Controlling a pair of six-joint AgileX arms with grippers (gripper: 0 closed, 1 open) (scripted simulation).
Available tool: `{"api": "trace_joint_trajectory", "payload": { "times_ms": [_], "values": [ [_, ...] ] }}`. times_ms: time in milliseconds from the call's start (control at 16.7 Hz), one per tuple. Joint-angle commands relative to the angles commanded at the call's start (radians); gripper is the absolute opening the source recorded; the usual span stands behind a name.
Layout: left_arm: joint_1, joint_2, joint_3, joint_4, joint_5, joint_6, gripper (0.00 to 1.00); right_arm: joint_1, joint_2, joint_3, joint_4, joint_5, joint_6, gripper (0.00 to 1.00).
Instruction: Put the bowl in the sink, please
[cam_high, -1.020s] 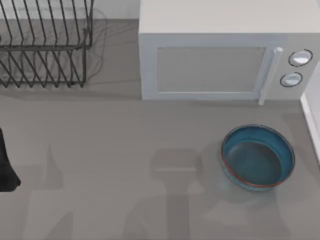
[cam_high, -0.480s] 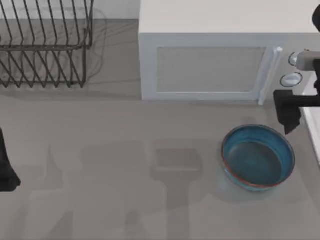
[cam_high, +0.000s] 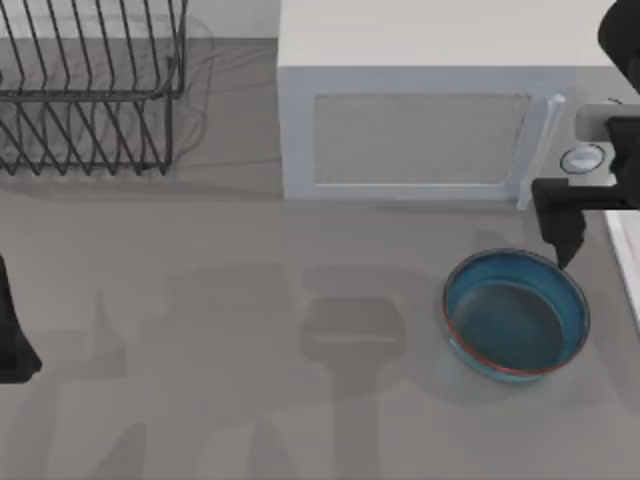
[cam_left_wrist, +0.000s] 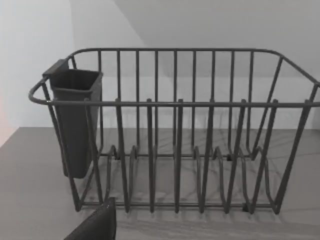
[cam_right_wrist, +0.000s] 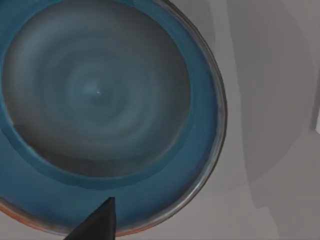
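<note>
Bowl (cam_high: 516, 315) is sitting upright at the tabletop's (cam_high: 250, 330) four o'clock, beside the sink (cam_high: 628, 255). Right pincer (cam_high: 566, 238) is hovering at its one o'clock rim; finger spread cannot be told. Likely rigid, smooth, breakable: pinch the rim wall. Left arm is idling at nine o'clock.

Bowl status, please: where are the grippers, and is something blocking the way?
Right gripper above bowl's far rim, holding nothing. Left arm parked at table's left edge. Bowl upright on counter, beside sink. Microwave behind; path looks free.

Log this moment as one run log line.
right pincer: above bowl far rim | bowl: on counter, ungrasped | sink: right edge | left arm: parked, left edge
</note>
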Motion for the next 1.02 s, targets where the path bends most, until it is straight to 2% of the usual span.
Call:
{"api": "trace_joint_trajectory", "payload": {
  "times_ms": [240,600,960,1020],
  "values": [
    [0.0,0.0,0.0,0.0,0.0,0.0,1.0,0.004,0.017,-0.062,0.072,0.0,0.0,1.0],
    [0.0,0.0,0.0,0.0,0.0,0.0,1.0,0.009,0.104,-0.242,0.349,0.0,0.005,1.0],
    [0.0,0.0,0.0,0.0,0.0,0.0,1.0,0.008,0.122,-0.265,0.384,0.0,0.006,1.0],
    [0.0,0.0,0.0,0.0,0.0,0.0,1.0,0.008,0.122,-0.265,0.384,0.0,0.006,0.92]
  ]
}}
